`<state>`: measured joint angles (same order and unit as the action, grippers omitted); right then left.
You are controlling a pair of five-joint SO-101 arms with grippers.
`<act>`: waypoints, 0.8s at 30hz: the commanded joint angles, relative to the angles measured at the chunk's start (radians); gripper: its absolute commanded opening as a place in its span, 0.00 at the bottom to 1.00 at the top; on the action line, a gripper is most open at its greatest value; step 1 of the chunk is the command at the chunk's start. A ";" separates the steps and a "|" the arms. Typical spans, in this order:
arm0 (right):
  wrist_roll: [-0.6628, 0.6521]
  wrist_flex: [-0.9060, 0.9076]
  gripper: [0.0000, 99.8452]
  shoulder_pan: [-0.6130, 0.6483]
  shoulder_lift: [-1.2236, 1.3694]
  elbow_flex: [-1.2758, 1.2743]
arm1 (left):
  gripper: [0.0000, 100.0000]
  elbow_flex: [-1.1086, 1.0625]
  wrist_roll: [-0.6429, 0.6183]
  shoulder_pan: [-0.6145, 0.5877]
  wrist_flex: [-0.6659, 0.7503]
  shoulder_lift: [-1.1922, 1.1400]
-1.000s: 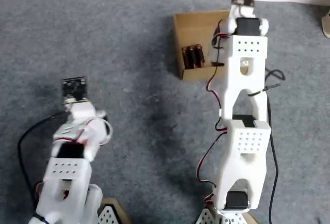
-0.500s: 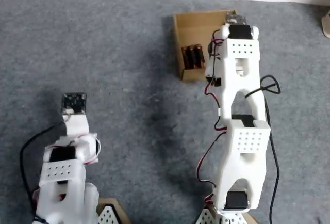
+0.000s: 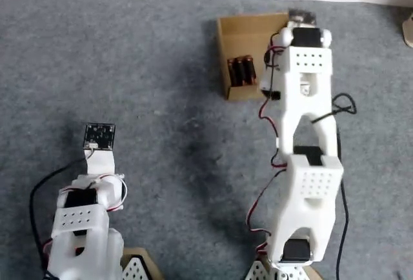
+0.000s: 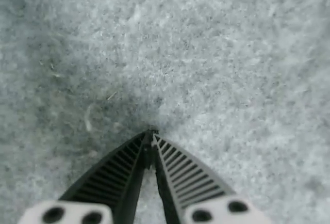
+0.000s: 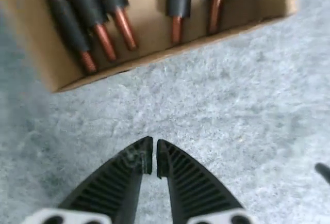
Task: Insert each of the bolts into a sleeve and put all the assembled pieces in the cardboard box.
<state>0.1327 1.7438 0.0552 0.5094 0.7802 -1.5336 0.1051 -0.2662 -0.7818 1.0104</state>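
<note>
Grey carpet (image 3: 161,67) covers the table. The cardboard box (image 3: 248,31) sits upper centre in the high view, with the sleeved bolts (image 3: 241,71) lying inside it. The right gripper (image 5: 154,149) is clenched and empty just beside the box, and the left gripper (image 4: 153,141), lower left, is likewise clenched on nothing.

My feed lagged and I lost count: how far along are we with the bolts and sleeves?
Done: five assembled pieces lie in the cardboard box, by the right wrist view. In hand: nothing; the left gripper and right gripper are shut, empty, over the carpet. Left: probably nothing but parking the arms.
</note>
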 commanded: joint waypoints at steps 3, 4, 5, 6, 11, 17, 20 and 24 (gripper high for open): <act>-0.003 -0.116 0.00 -0.071 -0.269 -0.173 | 0.01 0.004 0.021 -0.015 0.014 0.002; -0.018 -0.157 0.00 -0.073 -0.312 -0.252 | 0.01 0.004 0.021 -0.015 0.014 0.002; -0.034 -0.209 0.00 -0.074 -0.360 -0.344 | 0.01 0.004 0.021 -0.015 0.014 0.002; -0.041 -0.272 0.00 -0.074 -0.412 -0.455 | 0.01 0.004 0.021 -0.015 0.014 0.002; -0.051 -0.587 0.00 -0.074 -0.693 -1.001 | 0.01 0.005 0.021 -0.015 0.012 0.002; -0.121 -0.783 0.00 -0.099 -0.832 -1.420 | 0.01 0.015 0.021 -0.015 -0.037 0.002; -0.149 -0.837 0.00 -0.124 -0.875 -1.535 | 0.01 0.027 0.023 -0.015 -0.124 0.002; -0.180 -0.889 0.00 -0.139 -0.943 -1.644 | 0.01 0.025 0.021 -0.041 -0.138 0.001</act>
<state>-0.0161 0.9014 -0.0706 -0.3575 -0.8170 -1.5290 0.1281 -0.2770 -0.8738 1.0150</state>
